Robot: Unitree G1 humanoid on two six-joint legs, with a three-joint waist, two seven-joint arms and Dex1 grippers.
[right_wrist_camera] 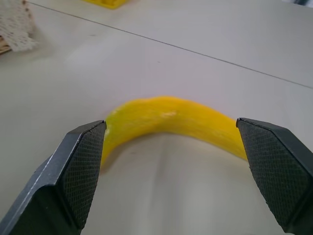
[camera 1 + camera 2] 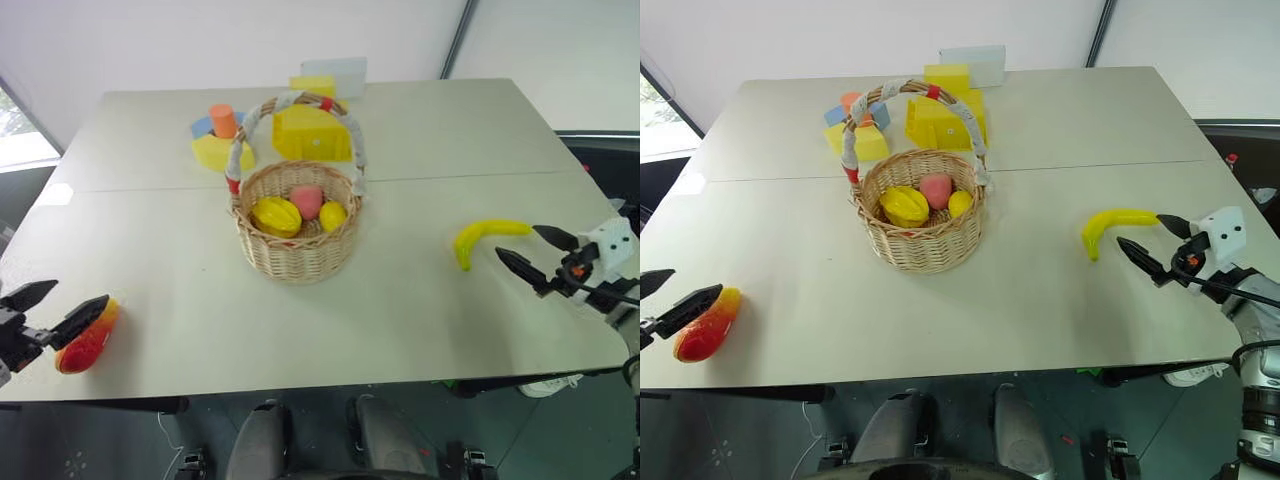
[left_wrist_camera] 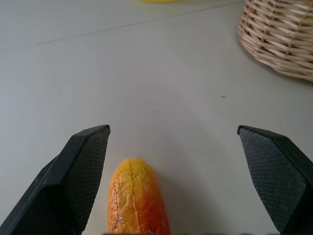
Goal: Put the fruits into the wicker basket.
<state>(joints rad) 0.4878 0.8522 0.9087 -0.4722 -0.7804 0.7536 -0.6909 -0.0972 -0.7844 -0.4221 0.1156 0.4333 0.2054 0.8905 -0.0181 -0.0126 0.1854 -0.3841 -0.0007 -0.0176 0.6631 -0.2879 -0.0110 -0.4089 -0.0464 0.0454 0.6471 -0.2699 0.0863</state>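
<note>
Over at the near left corner of the table [image 2: 420, 300], the left gripper [image 2: 60, 300] hangs with its two black fingers spread wide, holding nothing. The mango [image 2: 88, 338], red at one end and fading to yellow, lies flat on the tabletop right by the lower finger; from the wrist camera its yellow tip sits between the open fingers, closer to one of them, though I cannot tell whether a finger touches it. Further along, near the middle of the table, stands the wicker basket [image 2: 300, 250], upright, its tall cloth-wrapped handle [image 2: 300, 100] arching over it. Inside rest three small fruits: a ridged yellow one [image 2: 275, 215], a pink one [image 2: 307, 200] behind it, and a little round yellow one [image 2: 333, 214] beside that. Behind the basket, toward the far edge, sit some blocks: a yellow piece with an orange cylinder [image 2: 223, 121] and a bit of blue, then a larger yellow block [image 2: 312, 133]. To the right of the basket, well apart from it, the banana [image 2: 485, 238] lies on the table, curved. Just past it, the right gripper [image 2: 538, 250] has its fingers wide open too, empty, their tips close to the banana's end.
</note>
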